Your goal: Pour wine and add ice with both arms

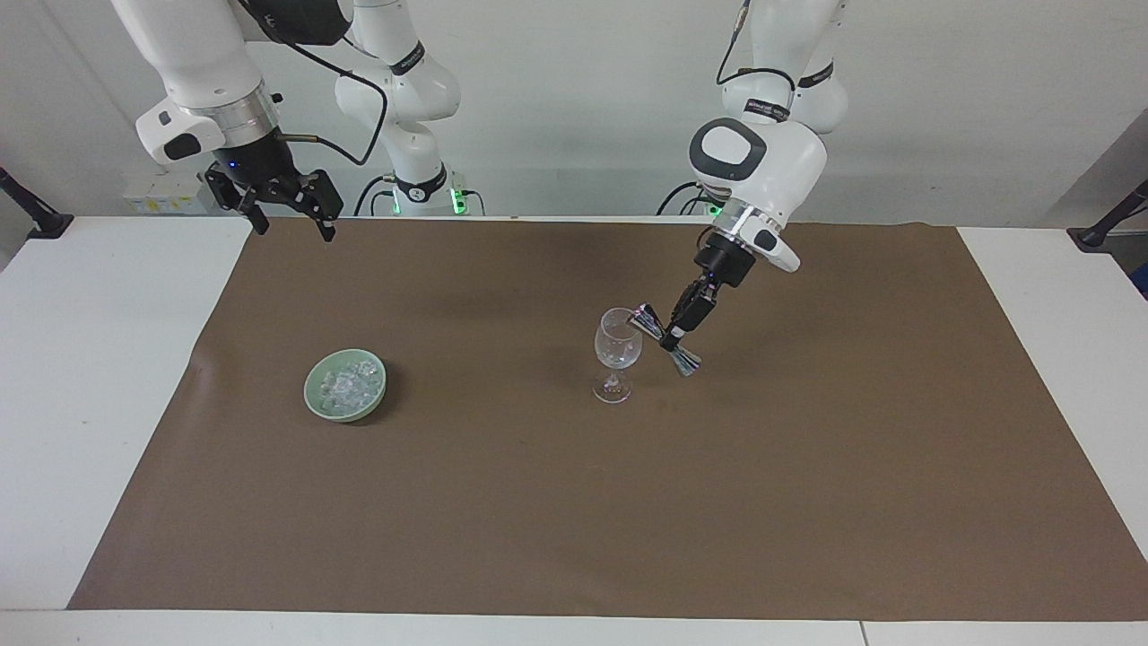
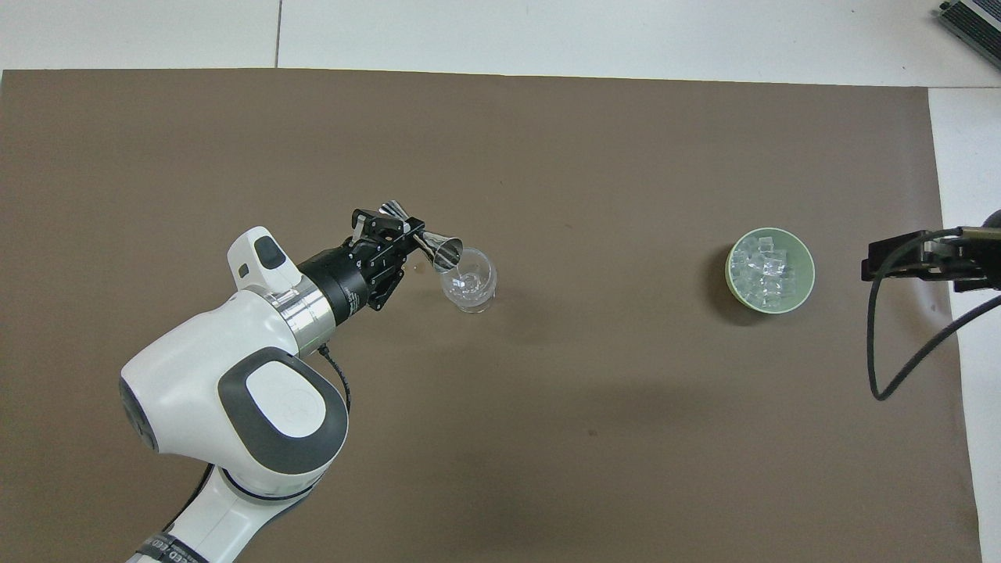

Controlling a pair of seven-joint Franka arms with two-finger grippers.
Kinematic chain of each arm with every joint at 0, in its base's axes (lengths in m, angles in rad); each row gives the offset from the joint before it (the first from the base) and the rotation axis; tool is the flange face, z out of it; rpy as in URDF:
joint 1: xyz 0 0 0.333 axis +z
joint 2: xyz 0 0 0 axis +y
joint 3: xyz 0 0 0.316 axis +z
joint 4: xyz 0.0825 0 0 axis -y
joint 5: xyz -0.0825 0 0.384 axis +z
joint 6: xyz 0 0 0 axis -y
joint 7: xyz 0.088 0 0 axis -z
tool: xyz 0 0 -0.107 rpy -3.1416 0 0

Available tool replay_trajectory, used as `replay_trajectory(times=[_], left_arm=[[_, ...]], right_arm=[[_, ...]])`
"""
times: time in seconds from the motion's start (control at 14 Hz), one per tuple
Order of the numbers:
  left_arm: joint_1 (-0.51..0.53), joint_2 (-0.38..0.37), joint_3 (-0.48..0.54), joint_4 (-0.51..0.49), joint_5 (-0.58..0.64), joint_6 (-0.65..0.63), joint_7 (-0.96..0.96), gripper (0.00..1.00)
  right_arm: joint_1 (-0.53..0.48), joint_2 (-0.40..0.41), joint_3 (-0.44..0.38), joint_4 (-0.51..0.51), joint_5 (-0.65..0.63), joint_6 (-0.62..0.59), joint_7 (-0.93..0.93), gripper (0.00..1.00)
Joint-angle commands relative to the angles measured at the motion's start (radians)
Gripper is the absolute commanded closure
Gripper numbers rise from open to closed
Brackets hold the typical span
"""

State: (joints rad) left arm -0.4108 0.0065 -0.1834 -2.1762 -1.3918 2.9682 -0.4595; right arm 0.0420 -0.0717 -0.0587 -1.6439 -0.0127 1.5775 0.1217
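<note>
The left hand (image 1: 674, 334) is clamped on a small metal measuring cup (image 1: 665, 338), tipped so its mouth sits at the rim of the wine glass (image 1: 617, 352) standing mid-worktop on the brown mat (image 1: 807, 502); the pour looks under way or nearly finished, though no liquid can be made out. The ice (image 1: 350, 384) all lies in the green bowl (image 1: 320, 402), well apart from the glass toward the right arm's end. Adding it is not yet begun: the right hand (image 1: 285, 218) waits, fingers apart, over the mat's edge.
</note>
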Motion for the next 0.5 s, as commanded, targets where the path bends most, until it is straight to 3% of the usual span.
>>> replay_trajectory(times=[0.0,0.43], left_arm=[[-0.032,0.001,0.012,0.009,0.031,0.035,-0.007,1.00],[-0.036,0.007,0.012,0.010,0.071,0.045,-0.007,1.00]], right_arm=[[-0.007,-0.023,0.000,-0.022,0.016,-0.004,-0.033,0.00],[-0.007,-0.023,0.000,-0.022,0.016,-0.004,-0.033,0.00]])
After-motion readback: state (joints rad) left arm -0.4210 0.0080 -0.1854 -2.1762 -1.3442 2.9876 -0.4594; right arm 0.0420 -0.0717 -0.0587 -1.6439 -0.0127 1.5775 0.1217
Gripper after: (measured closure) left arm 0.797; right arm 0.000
